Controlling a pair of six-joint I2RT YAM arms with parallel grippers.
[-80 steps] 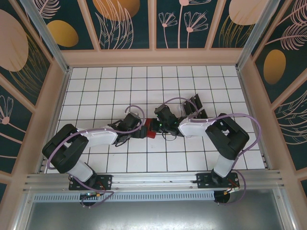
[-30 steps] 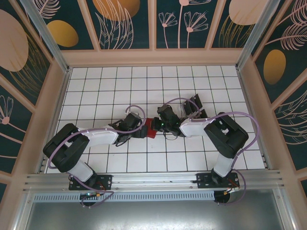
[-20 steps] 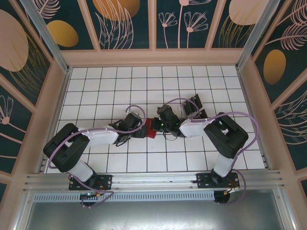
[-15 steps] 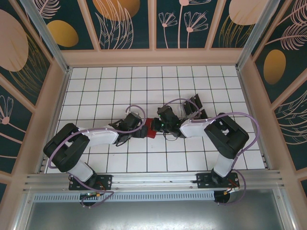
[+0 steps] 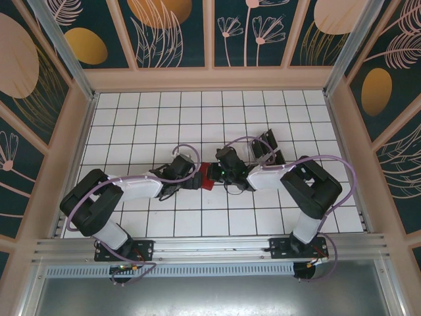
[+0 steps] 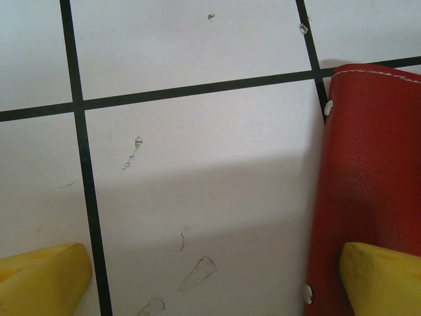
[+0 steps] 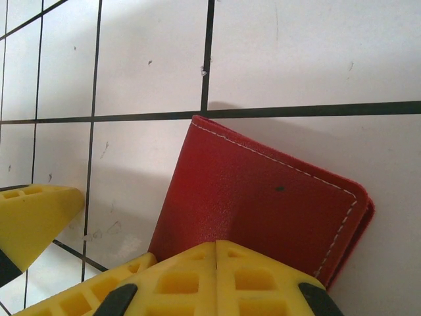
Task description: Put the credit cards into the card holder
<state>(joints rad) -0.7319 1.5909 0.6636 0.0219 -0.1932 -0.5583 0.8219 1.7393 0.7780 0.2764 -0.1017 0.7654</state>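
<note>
The card holder (image 5: 205, 176) is a flat red wallet lying shut on the tiled table between the two grippers. My right gripper (image 7: 217, 263) is shut, its yellow fingertips together and resting on the card holder's (image 7: 263, 197) near edge. My left gripper (image 6: 210, 280) is open and low over the table. One of its fingers (image 6: 381, 276) overlaps the card holder's (image 6: 368, 171) left edge, and the other finger (image 6: 39, 280) is over bare tile. The dark credit cards (image 5: 266, 145) stand behind the right arm.
Pink-framed dark walls (image 5: 210, 79) enclose the white tiled table (image 5: 145, 118). Both arms stretch low towards the middle, their purple cables (image 5: 243, 138) looping above them. A metal rail (image 5: 210, 247) runs along the near edge.
The right gripper has shifted slightly to the right, and the card holder has hardly moved. In the last second almost nothing has moved. Both grippers kept their states.
</note>
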